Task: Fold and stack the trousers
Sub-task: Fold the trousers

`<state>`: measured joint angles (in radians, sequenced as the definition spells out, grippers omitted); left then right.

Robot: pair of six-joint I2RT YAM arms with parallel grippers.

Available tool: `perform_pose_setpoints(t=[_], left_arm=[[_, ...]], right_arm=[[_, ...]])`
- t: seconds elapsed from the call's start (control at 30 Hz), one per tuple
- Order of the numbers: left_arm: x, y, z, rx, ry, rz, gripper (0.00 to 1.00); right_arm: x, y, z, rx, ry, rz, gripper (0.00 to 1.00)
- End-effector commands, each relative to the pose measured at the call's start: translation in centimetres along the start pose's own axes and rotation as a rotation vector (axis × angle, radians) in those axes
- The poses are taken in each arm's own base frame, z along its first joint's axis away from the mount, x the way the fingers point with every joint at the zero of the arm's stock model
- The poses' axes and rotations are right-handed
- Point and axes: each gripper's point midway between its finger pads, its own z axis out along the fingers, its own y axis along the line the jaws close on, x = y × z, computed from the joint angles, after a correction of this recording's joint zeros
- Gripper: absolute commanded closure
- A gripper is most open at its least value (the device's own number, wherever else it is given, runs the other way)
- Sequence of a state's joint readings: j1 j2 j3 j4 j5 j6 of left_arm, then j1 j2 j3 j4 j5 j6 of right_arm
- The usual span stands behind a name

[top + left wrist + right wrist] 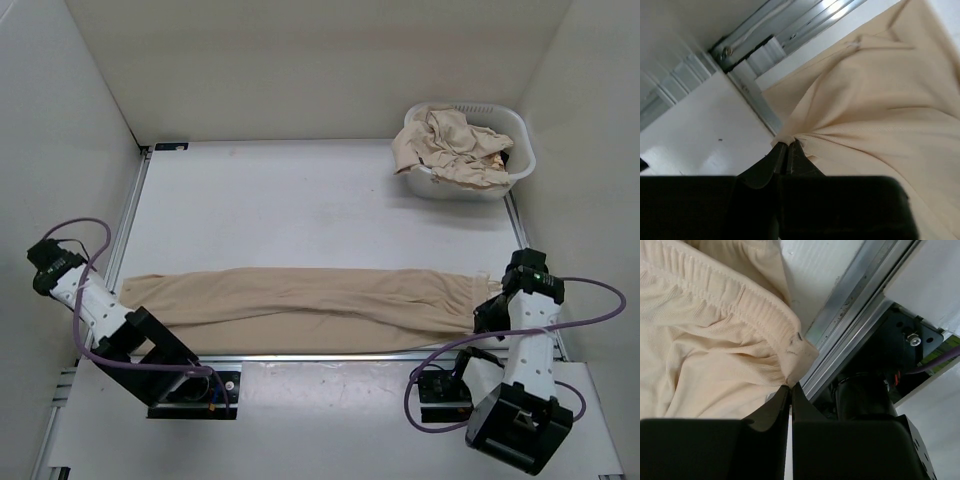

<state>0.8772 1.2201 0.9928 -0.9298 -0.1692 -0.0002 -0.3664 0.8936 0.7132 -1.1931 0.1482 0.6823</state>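
Note:
A pair of tan trousers (310,305) lies stretched nearly table-wide along the near edge, legs together. My left gripper (128,322) is shut on the leg-hem end at the left; in the left wrist view (788,144) the cloth bunches into its closed tips. My right gripper (487,312) is shut on the elastic waistband corner at the right; in the right wrist view (790,386) the pinched waistband (735,300) fans out above the tips. More tan trousers (445,145) lie crumpled in the basket.
A white slotted laundry basket (520,160) stands at the back right corner. A metal rail (330,357) runs along the table's near edge, just in front of the trousers. White walls enclose the table on the left, back and right.

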Motion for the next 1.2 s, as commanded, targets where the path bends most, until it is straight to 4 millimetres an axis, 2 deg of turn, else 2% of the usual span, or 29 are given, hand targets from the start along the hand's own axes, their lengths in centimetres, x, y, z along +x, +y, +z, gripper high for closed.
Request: perform_pose_setpoints(t=[0.0,0.03,0.13,0.2,0.27,0.3,0.33,0.4,0.43,0.5,0.53,0.6,0.63,0.7,0.73,0.77,0.83,0.87,0.93,0.97,1.03,1.07,1.13,1.17], left_arm=[[-0.3,1.9,0.2,-0.053,-0.058,-0.063,0.86],[-0.6,2.0,0.3,-0.054,-0.071,-0.065,0.86],[0.1,2.3,1.1,-0.056,-0.033,-0.082,0.86],[0.3,2.3,1.3,-0.049,-0.020,-0.088,0.86],[-1.0,1.7,1.1,-0.008,-0.038,-0.090,0.86],[-1.9,1.1,1.3,0.030,-0.037,-0.089,0.86],[-5.0,1.2,0.0,0.046,-0.107,-0.095,0.86],[-7.7,-0.2,-0.5,0.097,-0.117,-0.064,0.86],[-10.4,-0.5,-2.6,0.118,-0.170,-0.058,0.86],[-12.9,-0.9,-4.2,0.162,-0.213,-0.056,0.86],[-15.2,-1.6,-6.3,0.208,-0.281,-0.047,0.86],[-16.5,-2.0,-7.6,0.241,-0.317,-0.043,0.86],[-16.8,-2.3,-8.9,0.269,-0.352,-0.039,0.86],[-16.1,-2.7,-9.4,0.294,-0.357,-0.034,0.86],[-15.4,-2.8,-10.2,0.305,-0.373,-0.032,0.86],[-14.0,-3.2,-9.4,0.318,-0.337,-0.030,0.86],[-12.3,-3.0,-9.4,0.308,-0.328,-0.032,0.86],[-10.5,-2.7,-7.8,0.270,-0.274,-0.038,0.86],[-9.6,-1.5,-7.1,0.200,-0.290,-0.048,0.86],[-8.1,-1.1,-5.7,0.177,-0.252,-0.059,0.86],[-6.6,-0.4,-5.2,0.141,-0.243,-0.071,0.86],[-5.2,0.1,-4.0,0.101,-0.209,-0.074,0.86],[-4.3,0.8,-3.2,0.053,-0.199,-0.078,0.86],[-3.1,1.4,-2.4,0.020,-0.165,-0.088,0.86]], right_arm=[[-1.0,-0.6,-0.2,0.027,-0.070,0.037,1.00],[-1.0,-0.6,-0.2,0.027,-0.070,0.037,1.00],[-1.1,-1.2,-0.2,0.061,-0.075,0.025,1.00],[-2.0,-0.9,-0.6,0.054,-0.100,0.028,1.00],[-2.9,0.0,-1.0,0.030,-0.116,0.009,1.00],[-4.0,1.1,-1.6,0.009,-0.116,0.000,1.00],[-4.9,1.8,-2.0,0.000,-0.127,0.002,1.00],[-7.6,3.8,-3.6,-0.020,-0.153,0.006,1.00],[-8.7,4.8,-4.2,-0.044,-0.166,0.008,1.00],[-10.2,6.2,-5.2,-0.057,-0.167,0.009,1.00],[-11.6,7.3,-7.2,-0.104,-0.209,0.014,1.00],[-12.1,7.3,-8.5,-0.103,-0.226,0.008,1.00],[-12.3,7.1,-9.3,-0.112,-0.242,0.019,1.00],[-12.2,6.7,-10.3,-0.124,-0.274,0.024,1.00],[-11.7,6.0,-9.9,-0.103,-0.269,0.015,1.00],[-11.5,5.6,-10.0,-0.102,-0.282,0.017,1.00],[-10.9,5.2,-9.5,-0.093,-0.272,0.016,1.00],[-10.1,4.7,-8.7,-0.078,-0.253,0.012,1.00],[-9.0,3.4,-7.4,-0.033,-0.229,0.009,1.00],[-8.5,3.1,-7.0,-0.027,-0.221,0.007,1.00],[-8.0,1.6,-6.0,0.029,-0.227,0.016,1.00],[-7.8,1.1,-5.5,0.055,-0.222,0.014,1.00],[-7.2,-0.1,-4.7,0.104,-0.213,0.010,1.00],[-6.7,-0.8,-4.1,0.132,-0.209,0.007,1.00]])
